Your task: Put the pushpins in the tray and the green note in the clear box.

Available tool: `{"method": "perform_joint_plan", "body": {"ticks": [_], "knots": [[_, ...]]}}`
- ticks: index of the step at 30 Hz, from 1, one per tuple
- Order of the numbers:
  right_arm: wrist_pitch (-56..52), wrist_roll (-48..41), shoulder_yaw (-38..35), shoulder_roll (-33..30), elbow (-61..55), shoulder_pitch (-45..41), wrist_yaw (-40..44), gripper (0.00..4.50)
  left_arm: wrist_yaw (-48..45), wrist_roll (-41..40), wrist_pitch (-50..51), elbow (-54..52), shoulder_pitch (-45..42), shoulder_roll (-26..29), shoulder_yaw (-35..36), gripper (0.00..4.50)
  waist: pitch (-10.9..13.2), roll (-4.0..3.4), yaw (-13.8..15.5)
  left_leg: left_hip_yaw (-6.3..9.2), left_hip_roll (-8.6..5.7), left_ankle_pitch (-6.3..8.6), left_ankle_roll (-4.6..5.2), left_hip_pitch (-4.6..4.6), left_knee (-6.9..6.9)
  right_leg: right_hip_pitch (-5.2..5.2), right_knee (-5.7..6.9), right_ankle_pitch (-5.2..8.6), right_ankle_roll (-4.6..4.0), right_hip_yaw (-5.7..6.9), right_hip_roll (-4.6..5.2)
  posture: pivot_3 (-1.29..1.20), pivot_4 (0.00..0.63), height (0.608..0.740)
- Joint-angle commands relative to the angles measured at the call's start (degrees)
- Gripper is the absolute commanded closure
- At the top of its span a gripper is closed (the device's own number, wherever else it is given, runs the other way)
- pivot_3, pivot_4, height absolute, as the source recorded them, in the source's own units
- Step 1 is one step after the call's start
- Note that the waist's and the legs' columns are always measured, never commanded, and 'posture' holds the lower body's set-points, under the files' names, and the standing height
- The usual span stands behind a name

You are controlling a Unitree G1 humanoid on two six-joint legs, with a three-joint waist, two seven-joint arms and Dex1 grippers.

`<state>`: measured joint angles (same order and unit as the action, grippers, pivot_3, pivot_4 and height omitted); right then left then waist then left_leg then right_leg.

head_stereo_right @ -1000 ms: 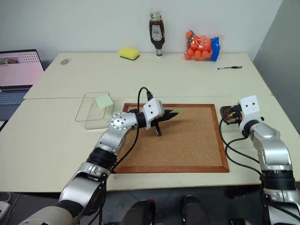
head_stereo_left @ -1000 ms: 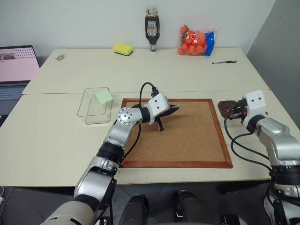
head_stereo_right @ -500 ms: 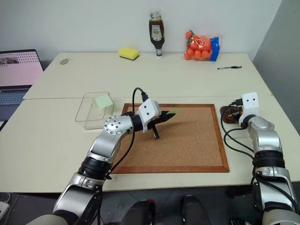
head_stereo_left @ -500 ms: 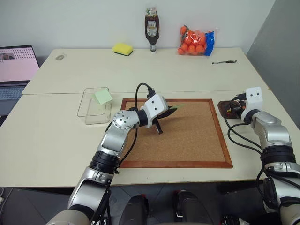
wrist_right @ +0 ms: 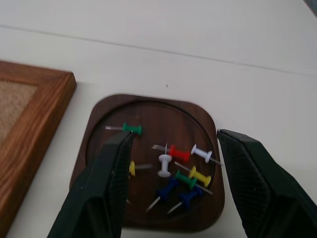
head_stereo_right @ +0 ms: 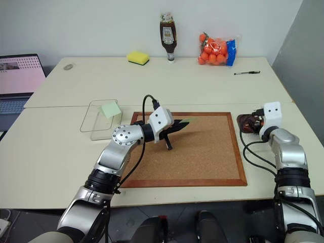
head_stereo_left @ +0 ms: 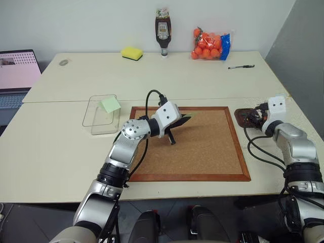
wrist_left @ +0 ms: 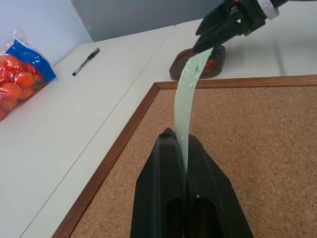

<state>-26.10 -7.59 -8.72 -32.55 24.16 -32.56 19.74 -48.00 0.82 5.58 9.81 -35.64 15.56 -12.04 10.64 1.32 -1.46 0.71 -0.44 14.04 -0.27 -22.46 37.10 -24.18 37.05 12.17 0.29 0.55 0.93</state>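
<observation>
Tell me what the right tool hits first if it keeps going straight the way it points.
Most likely the tray and the pushpins in it. The right tool stands open, pointing down at the dish, with nothing between; depth is uncertain.

Over the corkboard [head_stereo_left: 202,147], the left hand [head_stereo_left: 188,117] pinches a green note [head_stereo_left: 185,116]; the right hand [head_stereo_left: 253,116] hovers at the tray [head_stereo_left: 241,116].

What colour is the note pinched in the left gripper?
Pale mint green note, clearest in the left wrist view.
</observation>
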Motion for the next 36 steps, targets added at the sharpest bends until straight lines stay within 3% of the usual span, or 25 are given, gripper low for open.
{"method": "perform_joint_plan", "body": {"ticks": [1,6,11,16,19,24,28,32,36], "knots": [[1.7,1.6,0.3,-0.6,-1.2,-1.1,-0.4,1.63,0.4,-0.6,-1.4,-0.6,-1.7,0.0,-0.2,4.50,0.0,0.00,0.0,0.01,0.00,0.00,0.00,0.01,0.00,0.01,0.00,0.00,0.00,0.01,0.00,0.00,0.150,0.740],[1.8,-0.3,-1.9,-0.4,-5.4,-0.9,0.1,1.63,1.5,-0.7,-1.4,-0.4,-2.2,0.2,0.9,4.50,0.0,0.00,0.0,0.02,0.00,0.00,0.00,0.00,0.00,0.01,0.00,0.00,0.00,0.01,0.00,0.00,0.150,0.740],[-0.7,-6.5,-1.9,-1.5,-23.1,5.8,8.4,1.63,5.3,-1.1,2.8,-4.4,-3.4,1.2,3.9,4.50,0.0,0.00,0.0,0.10,0.03,0.00,0.00,-0.03,-0.02,0.00,-0.03,0.00,0.01,0.06,0.00,0.00,0.150,0.740],[-4.0,-14.3,2.8,-2.7,-39.7,10.9,19.0,1.63,7.4,-2.1,14.6,-15.3,0.3,5.3,7.3,4.50,0.0,0.00,-0.4,0.14,0.08,0.00,0.00,-0.01,-0.02,0.01,-0.04,0.01,0.02,0.08,0.01,0.00,0.150,0.740],[-6.8,-17.4,8.2,-3.1,-45.3,8.5,24.6,1.63,9.4,-1.6,22.8,-22.3,3.8,9.8,11.3,4.50,0.0,-0.02,-0.5,0.13,0.08,0.00,-0.01,0.08,-0.01,0.04,0.04,0.01,0.02,0.09,0.03,0.00,0.150,0.740],[-9.5,-18.8,15.9,-1.2,-44.9,0.5,29.6,1.63,13.2,-1.4,30.7,-25.8,6.7,15.2,17.1,4.50,0.1,0.07,-0.3,0.28,0.17,-0.01,-0.02,0.32,0.00,0.14,0.11,-0.01,0.03,0.21,0.01,0.00,0.150,0.740],[-8.3,-15.8,22.2,2.8,-38.1,-6.5,31.3,1.63,14.7,-0.4,30.8,-21.4,9.7,19.8,20.1,4.50,0.1,0.07,-0.2,0.28,0.15,-0.01,-0.03,0.36,-0.04,0.18,0.06,-0.01,0.03,0.19,0.03,0.00,0.150,0.740],[-4.0,-12.0,25.2,8.7,-28.3,-12.4,31.4,1.63,18.7,-1.4,30.7,-14.3,8.0,19.7,22.7,4.50,0.1,0.08,-0.2,0.20,0.11,-0.01,-0.03,0.28,-0.03,0.10,0.05,-0.02,0.01,0.14,0.12,0.00,0.150,0.740],[-2.2,-10.5,25.3,10.6,-25.7,-14.1,32.0,1.63,22.0,-2.7,33.5,-12.2,6.2,19.1,24.5,4.50,0.1,0.11,0.7,0.33,0.10,-0.02,-0.04,-0.08,0.02,-0.06,-0.04,-0.03,-0.01,0.26,0.20,0.00,0.150,0.740]]}}
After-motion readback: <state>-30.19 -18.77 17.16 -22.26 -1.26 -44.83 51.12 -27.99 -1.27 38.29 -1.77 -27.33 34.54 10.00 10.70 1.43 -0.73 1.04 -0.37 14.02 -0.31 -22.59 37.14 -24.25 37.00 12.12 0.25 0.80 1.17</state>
